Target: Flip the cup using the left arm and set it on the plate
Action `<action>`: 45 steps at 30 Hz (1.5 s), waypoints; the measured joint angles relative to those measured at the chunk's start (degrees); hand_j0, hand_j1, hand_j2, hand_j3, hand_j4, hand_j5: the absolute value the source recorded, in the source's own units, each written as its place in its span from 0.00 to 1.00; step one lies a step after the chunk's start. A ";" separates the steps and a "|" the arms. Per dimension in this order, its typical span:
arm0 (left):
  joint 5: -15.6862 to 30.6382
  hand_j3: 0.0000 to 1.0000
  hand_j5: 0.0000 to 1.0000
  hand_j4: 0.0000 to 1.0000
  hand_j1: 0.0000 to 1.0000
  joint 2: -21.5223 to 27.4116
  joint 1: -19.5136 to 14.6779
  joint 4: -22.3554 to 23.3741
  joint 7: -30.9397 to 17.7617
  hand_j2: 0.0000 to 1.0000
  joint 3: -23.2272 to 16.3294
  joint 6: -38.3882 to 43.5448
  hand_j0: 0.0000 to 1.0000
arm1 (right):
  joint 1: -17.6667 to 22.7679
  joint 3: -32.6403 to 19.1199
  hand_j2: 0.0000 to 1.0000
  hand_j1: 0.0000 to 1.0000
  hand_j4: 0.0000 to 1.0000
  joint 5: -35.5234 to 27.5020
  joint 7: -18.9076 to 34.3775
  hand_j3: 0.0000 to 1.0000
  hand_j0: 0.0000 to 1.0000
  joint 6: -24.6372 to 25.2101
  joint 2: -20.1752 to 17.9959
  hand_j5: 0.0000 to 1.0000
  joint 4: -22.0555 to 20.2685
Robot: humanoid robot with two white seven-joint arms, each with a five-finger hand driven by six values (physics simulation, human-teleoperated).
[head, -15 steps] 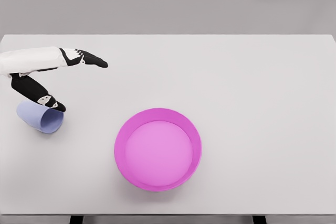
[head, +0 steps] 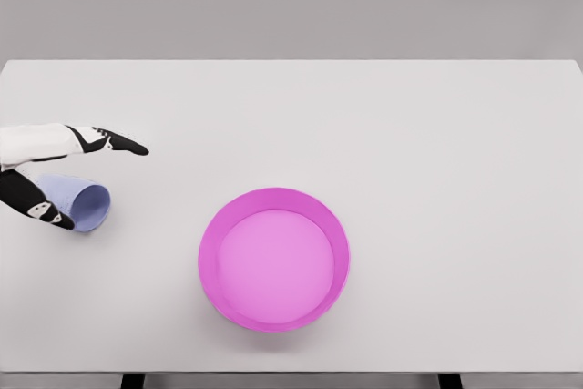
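Lying on its side near the table's left edge, the pale lavender-blue cup [head: 84, 203] shows a smooth, matte, slightly tapered body, its round open mouth turned toward the right and a little toward the camera. The left hand [head: 56, 170] comes in from the left edge and straddles it: white shell at the wrist, black jointed fingers [head: 117, 144] stretched out above the cup's far side, and a black thumb [head: 36, 204] reaching down across its near side. The digits are spread apart around the cup rather than pressed shut; whether they actually touch its wall cannot be told from this view.

The plate [head: 274, 258] sits well to the right of the cup, near the table's front middle. It is a bright magenta, round dish with a raised, fairly tall rim and a flat, lighter pink floor, glossy-free and even in colour.

The table [head: 410, 152] is a broad, flat, off-white slab with a uniform, textureless finish and soft shadows under the cup and plate. Dark legs show just beneath its front edge. Behind it rises a plain grey wall.
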 measured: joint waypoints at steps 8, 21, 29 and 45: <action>-4.21 1.00 1.00 1.00 1.00 1.28 1.80 4.55 -0.02 1.00 0.01 0.35 1.00 | 0.00 0.00 1.00 1.00 1.00 0.00 0.00 1.00 1.00 0.00 0.00 1.00 0.00; -3.97 1.00 1.00 1.00 1.00 -3.70 3.65 13.71 -0.01 1.00 0.08 2.14 1.00 | 0.00 0.00 1.00 1.00 1.00 0.00 0.00 1.00 1.00 0.00 0.00 1.00 0.00; -7.81 1.00 1.00 1.00 1.00 -5.84 3.65 17.28 -0.01 1.00 -1.25 3.13 1.00 | 0.00 0.00 1.00 1.00 1.00 0.00 0.00 1.00 1.00 0.00 0.00 1.00 0.00; -11.58 1.00 1.00 1.00 1.00 -7.14 3.74 17.00 -0.01 1.00 -1.63 7.00 1.00 | 0.00 0.00 1.00 1.00 1.00 0.00 0.00 1.00 1.00 0.00 0.00 1.00 0.00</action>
